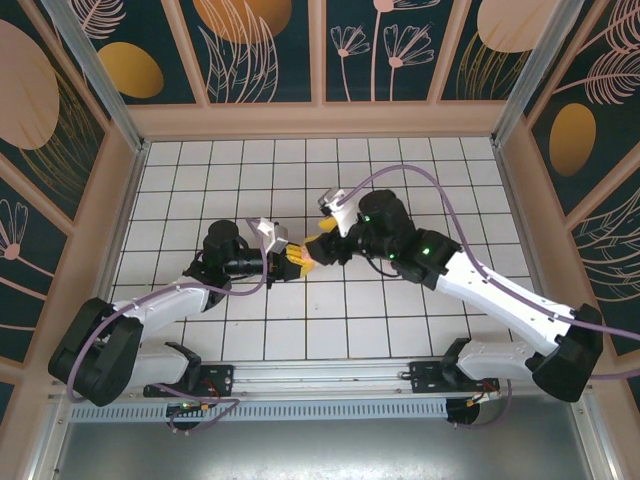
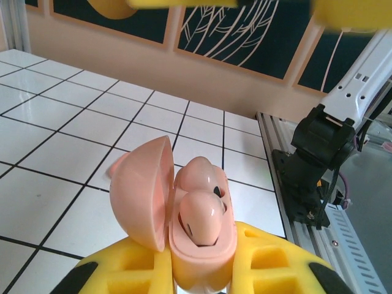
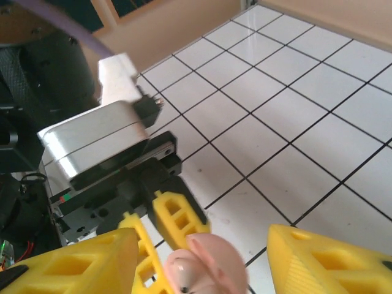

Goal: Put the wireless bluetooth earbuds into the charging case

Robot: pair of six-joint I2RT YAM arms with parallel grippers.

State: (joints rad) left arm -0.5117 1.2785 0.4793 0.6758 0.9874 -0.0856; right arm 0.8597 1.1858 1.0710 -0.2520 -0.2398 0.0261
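The charging case [image 2: 202, 248] is salmon pink and stands upright between the yellow fingers of my left gripper [image 2: 202, 272], which is shut on it. Its lid [image 2: 142, 193] hangs open to the left. Two pale pink wireless bluetooth earbuds rest in its wells: one nearer the camera [image 2: 202, 214], one behind it [image 2: 199, 173]. In the right wrist view my right gripper [image 3: 202, 245] is open, its fingers [image 3: 73, 263] either side of the case lid [image 3: 220, 260], above an earbud [image 3: 182, 272]. From above, the two grippers [image 1: 290, 262] [image 1: 314, 248] meet at mid table.
White tiled floor [image 1: 300, 170] lies all round the grippers. Walls with leaf panels [image 1: 260, 50] close in the back and sides. The right arm's base and the metal rail [image 2: 318, 177] stand to the right in the left wrist view.
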